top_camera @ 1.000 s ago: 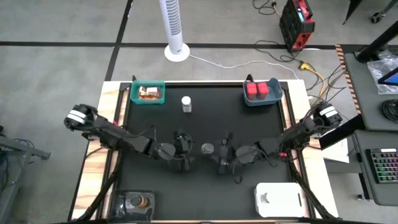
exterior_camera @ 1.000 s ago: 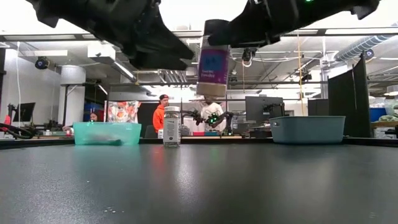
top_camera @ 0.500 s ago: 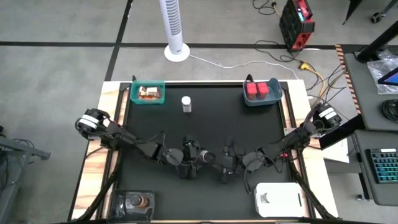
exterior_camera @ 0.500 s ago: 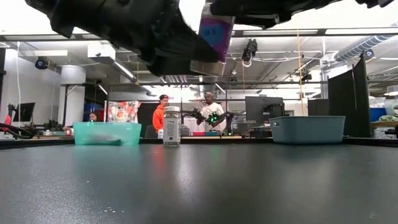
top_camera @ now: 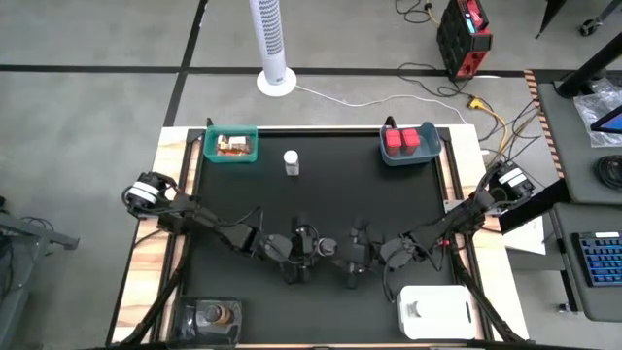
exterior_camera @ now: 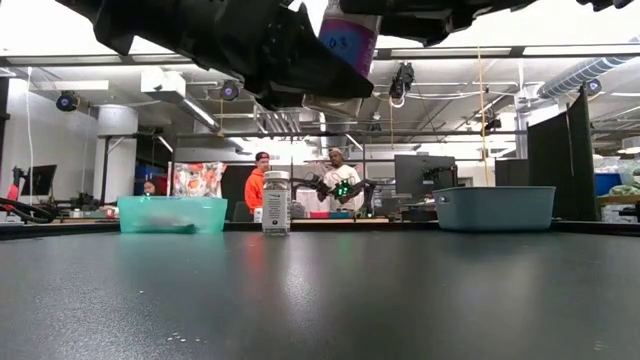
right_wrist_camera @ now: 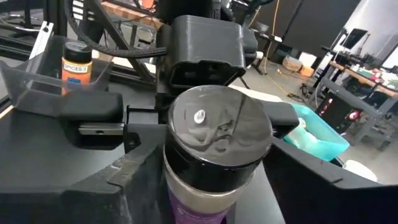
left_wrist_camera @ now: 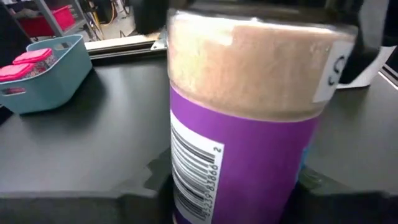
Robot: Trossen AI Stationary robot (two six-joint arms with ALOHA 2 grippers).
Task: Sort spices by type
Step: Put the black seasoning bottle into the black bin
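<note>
While both arms meet above the table's near centre, the left gripper [top_camera: 309, 245] and right gripper [top_camera: 342, 255] both pinch a purple-labelled, dark-capped spice jar [exterior_camera: 345, 40]: seemingly a handover, needing one release next.

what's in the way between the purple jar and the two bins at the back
Nothing visible blocks it. The purple jar is held in the air between the left tool and right tool. Only a white-capped bottle stands between the teal bin and blue-grey bin, off to the side of either straight path.
</note>
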